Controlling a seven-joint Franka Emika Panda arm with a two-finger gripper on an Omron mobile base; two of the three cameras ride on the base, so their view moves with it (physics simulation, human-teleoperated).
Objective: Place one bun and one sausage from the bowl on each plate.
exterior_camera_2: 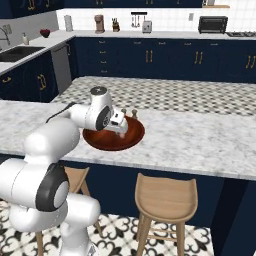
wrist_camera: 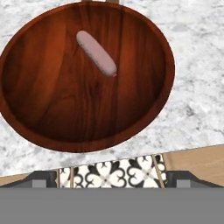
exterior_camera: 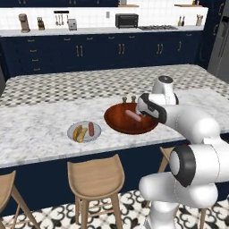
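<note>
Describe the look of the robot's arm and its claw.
The arm is made of glossy white rounded segments with dark grey bands at the joints and round caps on the joint ends. At its end sits a white hand with a dark panel. The claw has two small dark, blocky finger tips. A thin dark cable is visible.

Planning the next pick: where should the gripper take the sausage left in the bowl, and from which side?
Grip the sausage at its middle, coming straight down from above, jaws across its narrow width. It lies flat and alone on the floor of the bowl, so nothing seems to crowd its long sides. The gripper is open above the bowl.
</note>
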